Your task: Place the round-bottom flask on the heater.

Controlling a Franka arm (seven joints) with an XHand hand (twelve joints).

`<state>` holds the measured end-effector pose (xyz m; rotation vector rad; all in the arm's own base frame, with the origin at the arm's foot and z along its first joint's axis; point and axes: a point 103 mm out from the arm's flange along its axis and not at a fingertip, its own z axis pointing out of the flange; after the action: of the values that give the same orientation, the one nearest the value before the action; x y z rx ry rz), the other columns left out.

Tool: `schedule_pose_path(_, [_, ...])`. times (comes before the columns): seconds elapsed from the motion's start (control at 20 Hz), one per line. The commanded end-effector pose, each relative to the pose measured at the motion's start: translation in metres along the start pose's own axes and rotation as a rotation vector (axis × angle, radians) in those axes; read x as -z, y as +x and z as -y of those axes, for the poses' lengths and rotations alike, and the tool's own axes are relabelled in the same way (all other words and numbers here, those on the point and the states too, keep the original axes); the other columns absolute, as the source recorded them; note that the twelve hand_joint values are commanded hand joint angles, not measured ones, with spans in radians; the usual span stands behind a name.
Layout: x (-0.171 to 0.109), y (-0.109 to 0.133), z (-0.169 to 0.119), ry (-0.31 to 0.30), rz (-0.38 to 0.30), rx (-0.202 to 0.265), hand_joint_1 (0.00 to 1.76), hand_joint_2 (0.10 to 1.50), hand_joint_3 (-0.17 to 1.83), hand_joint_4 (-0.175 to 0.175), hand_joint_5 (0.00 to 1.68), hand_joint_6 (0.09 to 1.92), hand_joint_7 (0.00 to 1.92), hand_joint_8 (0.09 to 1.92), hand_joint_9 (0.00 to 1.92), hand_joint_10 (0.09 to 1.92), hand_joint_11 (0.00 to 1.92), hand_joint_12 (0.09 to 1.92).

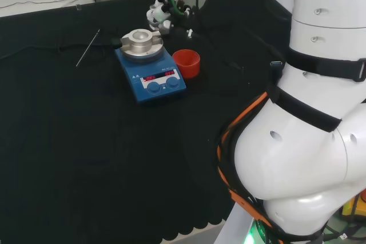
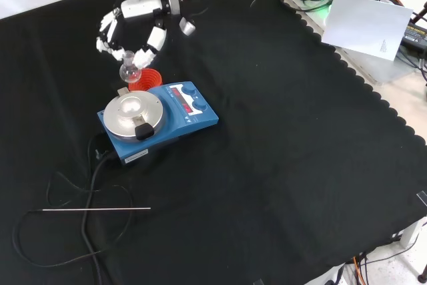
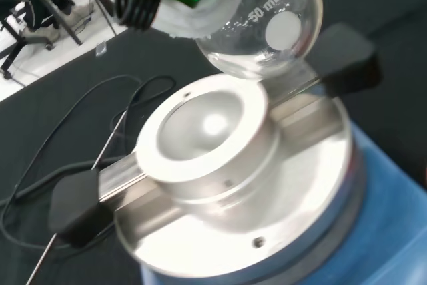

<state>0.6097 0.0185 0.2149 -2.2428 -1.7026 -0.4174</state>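
A clear round-bottom flask hangs from my hand, whose fingers curl round its neck. In the front view it is just beyond the far edge of the heater, a blue box with a round metal block on top. The wrist view shows the flask's bulb close above the rim of the block's hollow, off to one side of its middle and not touching it. From the head view, my hand is just behind the heater.
A red ribbed ring stand sits empty beside the heater, right of it in the head view. A thin metal rod and the heater's black cable lie on the cloth nearer the front camera.
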Motion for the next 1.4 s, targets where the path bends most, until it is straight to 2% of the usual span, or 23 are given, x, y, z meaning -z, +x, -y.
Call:
schedule_pose_path(0.05, [-0.015, 0.02, 0.002, 0.033, 0.003, 0.03, 1.08, 0.7, 0.73, 0.175, 1.09, 1.01, 0.52, 0.62, 0.74, 0.57, 0.38, 1.28])
schedule_pose_path(0.55, [-0.027, 0.026, -0.001, 0.048, 0.021, 0.055, 1.08, 0.7, 0.74, 0.175, 1.09, 1.02, 0.52, 0.62, 0.74, 0.57, 0.39, 1.27])
schedule_pose_path(1.4, [-0.042, 0.034, -0.018, 0.063, 0.031, 0.061, 1.08, 0.7, 0.74, 0.175, 1.1, 1.02, 0.53, 0.62, 0.74, 0.56, 0.39, 1.27])
